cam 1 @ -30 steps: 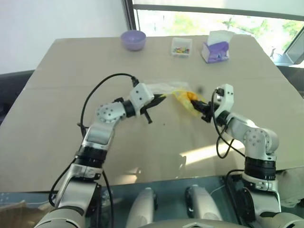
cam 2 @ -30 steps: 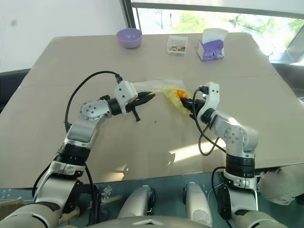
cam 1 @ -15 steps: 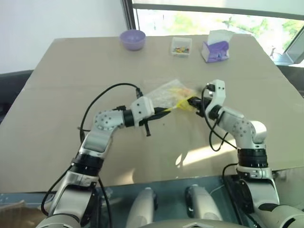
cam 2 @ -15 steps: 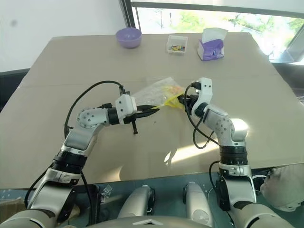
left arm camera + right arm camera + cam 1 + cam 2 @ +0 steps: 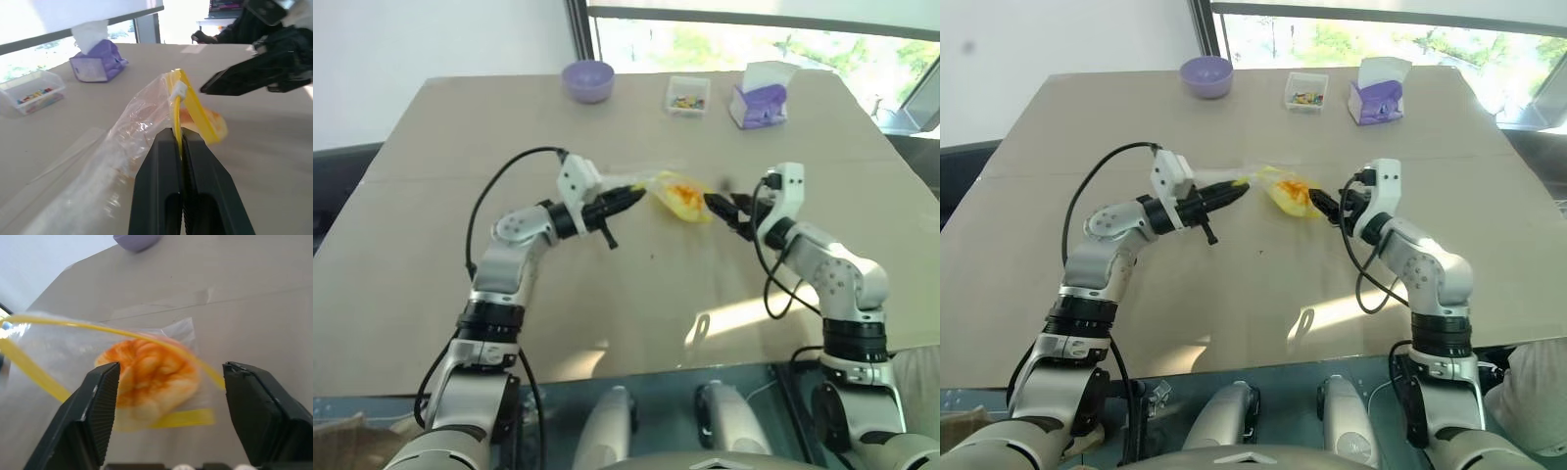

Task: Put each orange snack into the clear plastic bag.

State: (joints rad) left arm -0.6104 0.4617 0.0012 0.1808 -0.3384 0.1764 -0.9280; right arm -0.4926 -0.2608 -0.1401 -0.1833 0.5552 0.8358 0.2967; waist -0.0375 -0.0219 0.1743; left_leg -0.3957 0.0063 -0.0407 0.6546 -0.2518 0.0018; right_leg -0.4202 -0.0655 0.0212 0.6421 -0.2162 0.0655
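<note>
The clear plastic bag (image 5: 677, 195) hangs over the middle of the table from my left gripper (image 5: 632, 196), which is shut on its yellow zip strip (image 5: 188, 105). One orange snack (image 5: 149, 374) lies inside the bag, at its far end from that grip. My right gripper (image 5: 717, 206) stands open just to the right of the bag. Its two fingers (image 5: 100, 406) are spread on either side of the snack and touch neither the snack nor the bag. From the left wrist, the bag's crinkled film (image 5: 127, 142) trails back beside the shut fingers.
At the table's far side stand a purple bowl (image 5: 587, 80), a small clear box of multicoloured bits (image 5: 686, 96) and a purple tissue box (image 5: 759, 98). Bare tabletop (image 5: 636, 294) lies between the arms and the near edge.
My right gripper has opened, let go of the bag and drawn back to the right. My left gripper, still shut on the zip strip, has moved up and left with the bag.
</note>
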